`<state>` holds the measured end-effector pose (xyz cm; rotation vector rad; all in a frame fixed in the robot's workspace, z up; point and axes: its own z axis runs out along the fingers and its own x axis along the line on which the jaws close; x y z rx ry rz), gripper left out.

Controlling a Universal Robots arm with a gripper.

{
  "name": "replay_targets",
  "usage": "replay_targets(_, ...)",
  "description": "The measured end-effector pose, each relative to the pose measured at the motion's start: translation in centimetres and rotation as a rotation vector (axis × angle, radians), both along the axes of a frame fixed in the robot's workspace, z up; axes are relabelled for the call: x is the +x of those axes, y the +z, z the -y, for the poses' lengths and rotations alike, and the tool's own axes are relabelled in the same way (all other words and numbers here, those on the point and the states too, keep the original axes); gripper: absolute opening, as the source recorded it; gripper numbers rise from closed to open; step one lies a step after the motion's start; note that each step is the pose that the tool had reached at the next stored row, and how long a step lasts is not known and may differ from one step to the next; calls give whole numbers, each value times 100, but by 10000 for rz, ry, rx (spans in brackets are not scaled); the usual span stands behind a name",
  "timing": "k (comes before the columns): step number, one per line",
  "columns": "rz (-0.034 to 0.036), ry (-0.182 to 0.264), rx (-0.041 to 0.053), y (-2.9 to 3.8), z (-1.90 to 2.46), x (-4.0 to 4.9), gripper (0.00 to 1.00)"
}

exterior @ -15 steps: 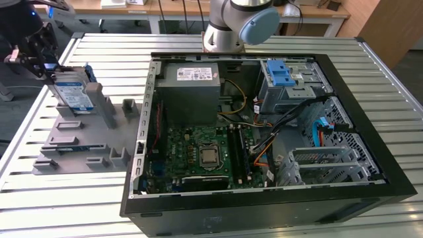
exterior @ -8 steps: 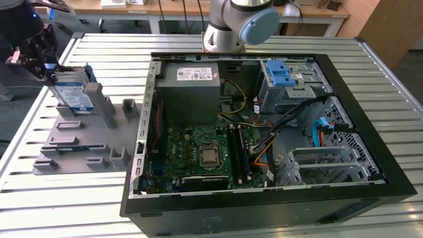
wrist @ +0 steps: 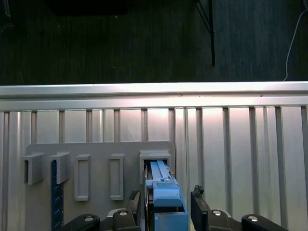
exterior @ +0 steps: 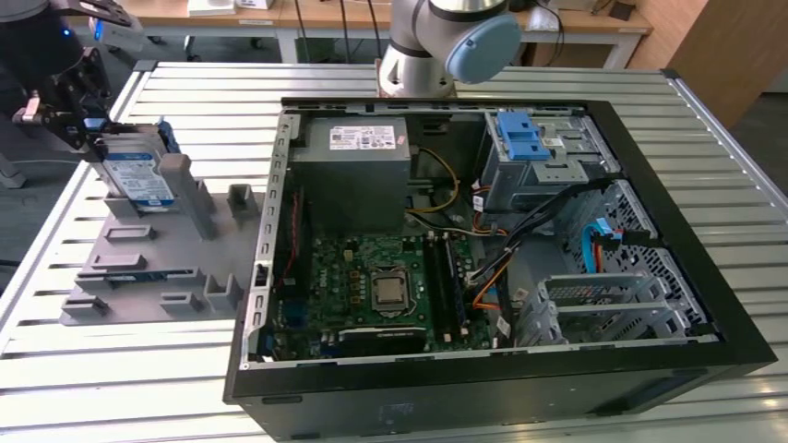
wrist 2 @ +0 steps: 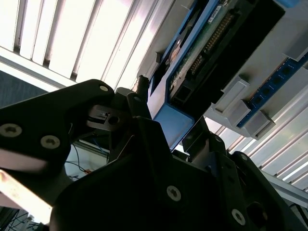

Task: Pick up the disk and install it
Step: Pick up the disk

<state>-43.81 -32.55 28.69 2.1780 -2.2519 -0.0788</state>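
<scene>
At exterior view's left, gripper (exterior: 77,125) hung at disk (exterior: 138,175). Fingers (wrist: 199,209) were parted, straddling disk's upper edge, with narrow gap at one finger. Disk stood upright in slot of grey fixture (exterior: 161,277). Open computer case (exterior: 739,360) beside fixture held power supply (exterior: 357,161), motherboard (exterior: 382,286), drive cage (exterior: 542,166).

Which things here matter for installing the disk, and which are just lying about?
Job:
disk, upright in the grey holder
claw, open astride the disk
case
empty drive cage at the case's near right, probably the target

Lying about:
power supply
motherboard
cables
</scene>
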Motion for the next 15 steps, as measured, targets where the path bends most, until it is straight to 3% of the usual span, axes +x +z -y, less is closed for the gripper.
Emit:
replay_targets(11, 1, 0, -5, 8, 0, 0, 53)
replay_targets(15, 0, 0, -64, 9, 0, 0, 53)
